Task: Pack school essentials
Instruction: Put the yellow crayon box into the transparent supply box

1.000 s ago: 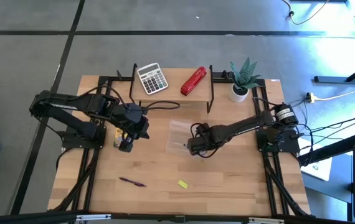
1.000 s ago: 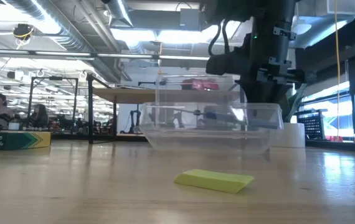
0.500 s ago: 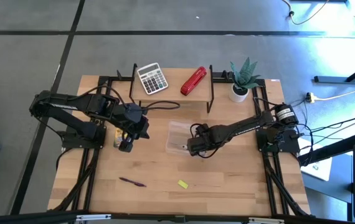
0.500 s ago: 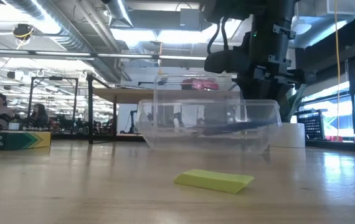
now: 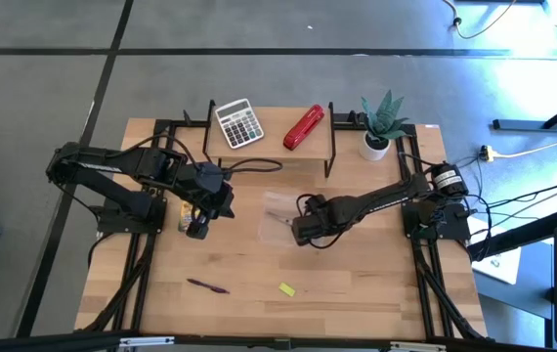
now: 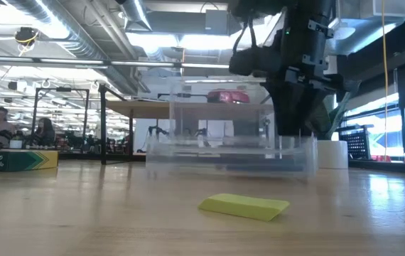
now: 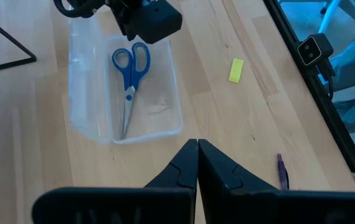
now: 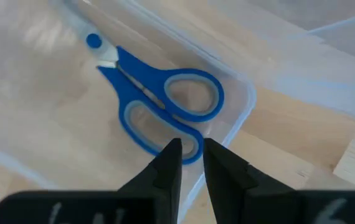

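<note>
The school essentials are spread across my bench (image 5: pixel 357 303), a pale wooden top with black rails down both sides. Largest of what I see on it are my two dark arms. The left arm rests on the left half, its left claw (image 7: pixel 197 149) pressed fully shut and holding nothing. The right arm reaches in from the right side toward the middle, where its right claw (image 8: pixel 190 151) hangs just above one end of a clear plastic tray (image 7: pixel 87 127), fingers only narrowly parted and empty.

The tray sits flat near the bench's centre. Inside it lie the blue-handled scissors (image 7: pixel 129 78), flat on the tray floor, blades closed, handles directly below the right claw.

Along the far edge stand a potted plant (image 5: pixel 380 122), a grey calculator (image 5: pixel 238 123) and a red stapler (image 5: pixel 304 127).

A small yellow-green printed box (image 6: pixel 18 160) lies on the bench's left side, beside the left arm.

Near the front edge lies the thin dark purple pen (image 5: pixel 207 286), well apart from the tray. To its right, also near the front, rests the tiny yellow block (image 5: pixel 286 288), lying flat on the wood.
</note>
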